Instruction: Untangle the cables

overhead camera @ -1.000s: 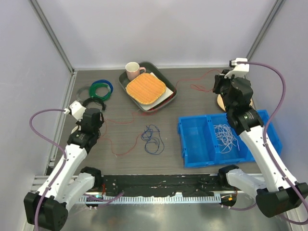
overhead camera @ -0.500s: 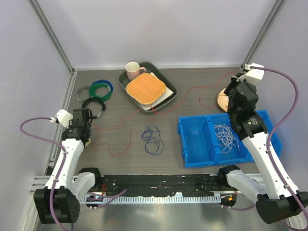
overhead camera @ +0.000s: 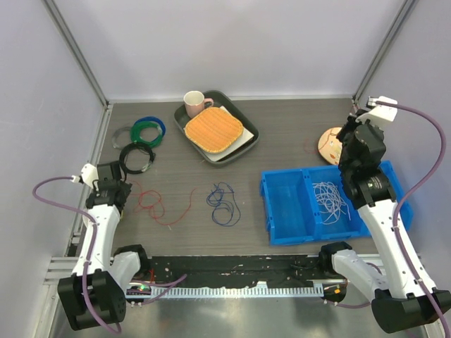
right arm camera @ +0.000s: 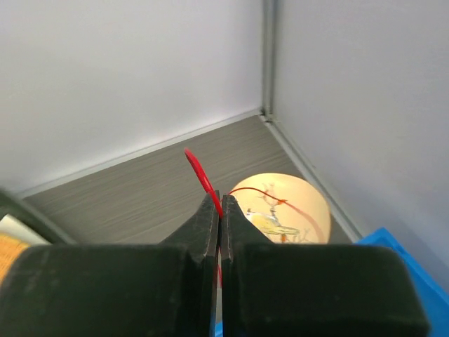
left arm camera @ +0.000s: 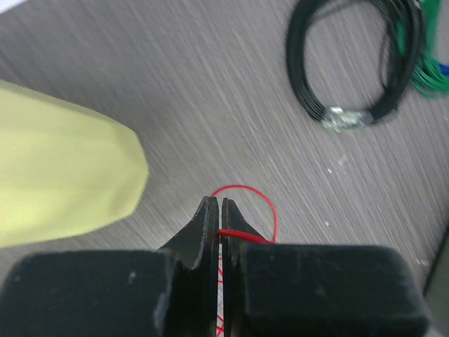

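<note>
Red cable (overhead camera: 156,206) lies in loose loops on the table by my left gripper (overhead camera: 121,190). In the left wrist view that gripper (left arm camera: 219,205) is shut on the red strand (left arm camera: 245,235), which curls out past the fingertips. My right gripper (overhead camera: 344,139) hovers at the far right beside a round plate (overhead camera: 328,144). It (right arm camera: 220,200) is shut on a red strand (right arm camera: 198,170), and a short red piece (overhead camera: 309,148) trails left of the plate. A blue cable (overhead camera: 224,203) lies coiled mid-table. A white cable (overhead camera: 330,200) lies in the blue bin (overhead camera: 282,211).
A dark tray (overhead camera: 248,127) at the back holds an orange cloth (overhead camera: 213,129) and a pink mug (overhead camera: 194,104). Green and blue coils (overhead camera: 149,129) and a black coil (overhead camera: 136,156) sit at the back left. A pale yellow blurred shape (left arm camera: 63,172) fills the left of the left wrist view.
Both arms drew outward, the left to the left edge, the right toward the right wall. The red cable no longer stretches across the tray; it now lies slack near the left gripper.
</note>
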Available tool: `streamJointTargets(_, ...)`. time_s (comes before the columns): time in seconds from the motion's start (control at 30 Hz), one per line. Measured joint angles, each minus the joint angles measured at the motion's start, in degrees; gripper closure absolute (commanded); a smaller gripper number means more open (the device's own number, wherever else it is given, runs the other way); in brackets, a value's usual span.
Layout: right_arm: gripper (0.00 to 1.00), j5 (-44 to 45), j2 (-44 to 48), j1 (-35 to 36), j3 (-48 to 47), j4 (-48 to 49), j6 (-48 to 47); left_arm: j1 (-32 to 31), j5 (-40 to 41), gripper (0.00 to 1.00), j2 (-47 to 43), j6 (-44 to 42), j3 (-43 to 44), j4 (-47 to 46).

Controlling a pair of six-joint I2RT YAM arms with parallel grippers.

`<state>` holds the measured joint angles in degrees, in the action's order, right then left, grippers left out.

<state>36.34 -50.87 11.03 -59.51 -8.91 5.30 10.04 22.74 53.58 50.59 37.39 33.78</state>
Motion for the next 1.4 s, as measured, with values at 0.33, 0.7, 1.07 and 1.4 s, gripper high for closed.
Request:
streamJointTargets(0.33, 0.99, -26.80, 5.79, 0.00, 1.92, 1.53, 2.75, 0.04, -15.96, 1.00, -8.39, -4.87, -3.26, -7.52)
streamJointTargets(0.7, 0.99, -44.02, 5.14, 0.00, 1.84, 0.87, 7.02, -0.98, -27.19, 1.00, -8.39, -6.43, -4.50, -13.25)
streamJointTargets(1.07, 0.99, -27.96, 4.87, 0.07, -4.61, -7.91, 9.68, -19.17, -28.65, 1.00, -1.90, -6.86, -4.59, -20.20)
streamJointTargets(1.4, 0.99, 13.84, -1.66, 0.04, -8.02, -8.13, 2.27, -30.62, -26.29, 0.99, 11.19, -7.52, -1.36, -24.55)
